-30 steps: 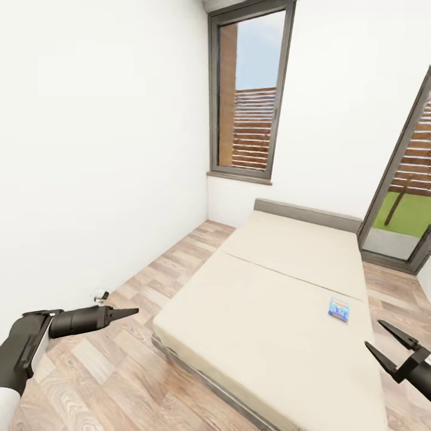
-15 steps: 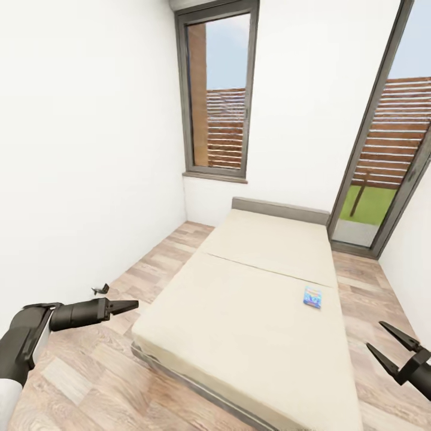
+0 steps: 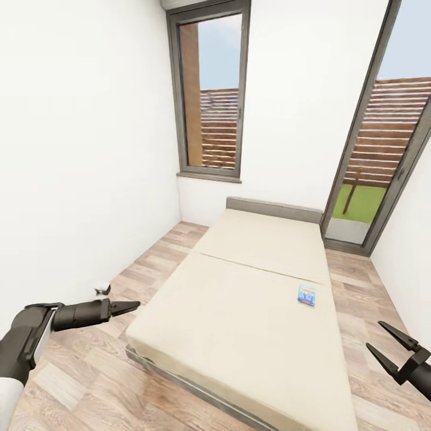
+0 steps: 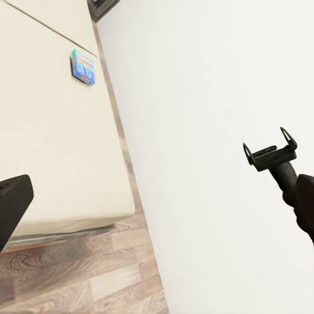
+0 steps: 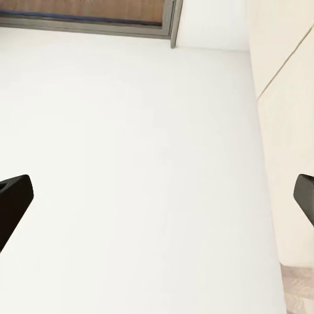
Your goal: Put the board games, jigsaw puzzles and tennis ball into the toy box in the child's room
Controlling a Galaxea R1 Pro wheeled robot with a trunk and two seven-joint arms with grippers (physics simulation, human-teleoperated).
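The bed (image 3: 251,299), beige with a grey headboard, lies ahead of me in the head view. One light blue board game (image 3: 306,295) rests flat near the bed's right edge, and it appears too in the left wrist view, board game (image 4: 84,67). My left gripper (image 3: 133,307) hovers over the floor left of the bed, open and empty. At the lower right, off the bed's near corner, my right gripper (image 3: 373,334) stands open and holds nothing. The table, toy box, jigsaw puzzles and tennis ball are out of view.
A white wall runs close along my left. A tall window (image 3: 209,96) and a glass door (image 3: 383,149) stand behind the bed. Wood-plank floor (image 3: 149,269) forms a strip on each side of the bed. A small part of my left arm shows by the left wall's foot.
The whole picture has shifted, so the camera has turned: the bed now sits more centred and the glass door shows more. Both grippers keep their poses.
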